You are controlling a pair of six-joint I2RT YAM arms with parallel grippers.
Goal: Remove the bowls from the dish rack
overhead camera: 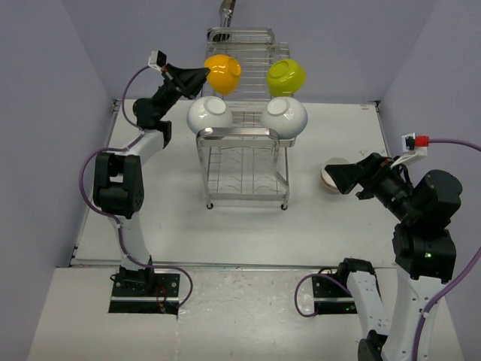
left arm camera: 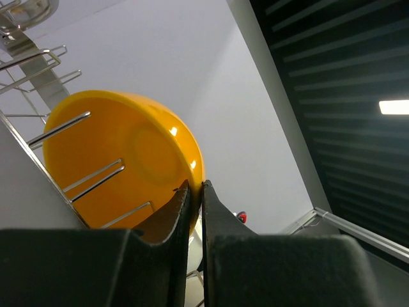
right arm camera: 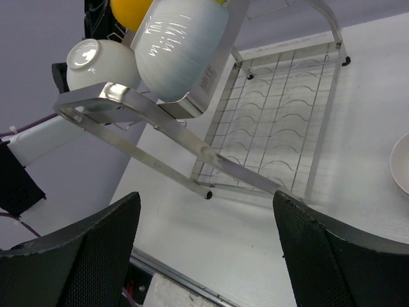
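The chrome wire dish rack (overhead camera: 245,162) stands mid-table. On its upper tier sit an orange-yellow bowl (overhead camera: 222,73), a lime green bowl (overhead camera: 286,76) and two white bowls (overhead camera: 208,114) (overhead camera: 287,115). My left gripper (overhead camera: 201,74) is shut on the orange bowl's rim (left arm camera: 128,160); the rim sits pinched between the fingers (left arm camera: 195,185). My right gripper (overhead camera: 340,177) is open and empty, right of the rack, above a white bowl (overhead camera: 328,180) on the table. The right wrist view shows the rack (right arm camera: 281,128), two white bowls (right arm camera: 182,45) (right arm camera: 96,61) and the open gripper (right arm camera: 208,211).
Purple walls close in the table on the left, back and right. The table's front edge runs along a metal rail (overhead camera: 225,265). The edge of the white bowl on the table shows at the right of the right wrist view (right arm camera: 402,163).
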